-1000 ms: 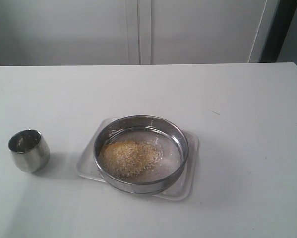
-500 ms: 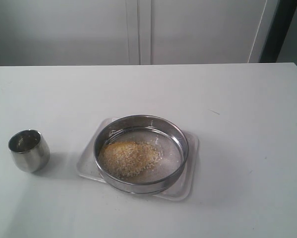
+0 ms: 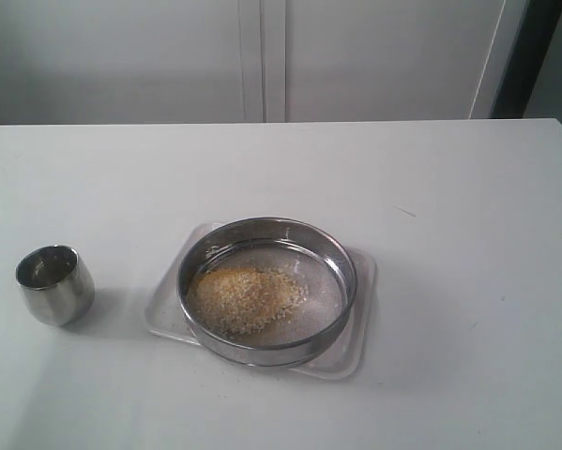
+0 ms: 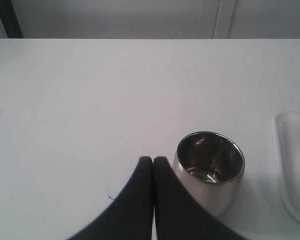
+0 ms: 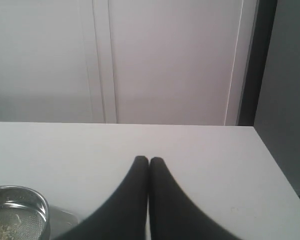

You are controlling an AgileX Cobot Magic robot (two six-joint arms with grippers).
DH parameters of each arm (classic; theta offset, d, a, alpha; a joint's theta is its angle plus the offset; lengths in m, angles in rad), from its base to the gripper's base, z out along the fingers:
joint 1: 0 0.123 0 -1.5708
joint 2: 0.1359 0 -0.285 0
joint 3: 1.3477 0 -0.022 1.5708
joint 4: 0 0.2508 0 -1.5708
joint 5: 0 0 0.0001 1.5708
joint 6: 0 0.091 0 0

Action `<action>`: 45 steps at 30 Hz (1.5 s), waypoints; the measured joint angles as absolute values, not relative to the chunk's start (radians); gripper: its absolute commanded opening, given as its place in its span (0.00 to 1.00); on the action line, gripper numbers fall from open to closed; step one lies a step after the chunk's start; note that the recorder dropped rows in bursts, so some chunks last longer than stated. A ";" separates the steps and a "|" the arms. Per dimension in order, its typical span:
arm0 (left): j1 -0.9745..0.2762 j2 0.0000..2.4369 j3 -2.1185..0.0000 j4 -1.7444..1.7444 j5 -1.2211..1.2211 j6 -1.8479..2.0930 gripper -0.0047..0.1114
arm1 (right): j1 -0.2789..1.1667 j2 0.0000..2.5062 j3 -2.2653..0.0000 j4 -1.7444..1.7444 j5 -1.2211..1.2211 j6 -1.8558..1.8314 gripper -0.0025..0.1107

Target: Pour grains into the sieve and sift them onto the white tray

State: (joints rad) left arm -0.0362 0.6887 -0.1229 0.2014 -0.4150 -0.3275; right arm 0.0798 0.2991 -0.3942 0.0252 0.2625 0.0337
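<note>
The round steel sieve [image 3: 267,289] rests on the white tray [image 3: 356,347] near the table's middle. A heap of yellow and pale grains [image 3: 243,298] lies on its mesh, toward the left side. In the right wrist view a part of the sieve [image 5: 17,212] with grains shows at the edge. Neither gripper appears in the exterior view. My left gripper [image 4: 153,160] is shut with nothing in it, its tips well above the table, short of the steel cup [image 4: 210,167]. My right gripper [image 5: 148,160] is shut and empty above the bare table.
A small rounded steel cup [image 3: 55,283] stands upright and looks empty, left of the tray. White cabinet doors [image 3: 262,56] rise behind the table's far edge. A corner of the tray [image 4: 292,165] shows in the left wrist view.
</note>
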 measured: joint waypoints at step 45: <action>-0.036 0.689 -0.123 0.201 -0.415 -0.327 0.04 | 0.080 1.007 -0.748 0.207 0.579 0.000 0.02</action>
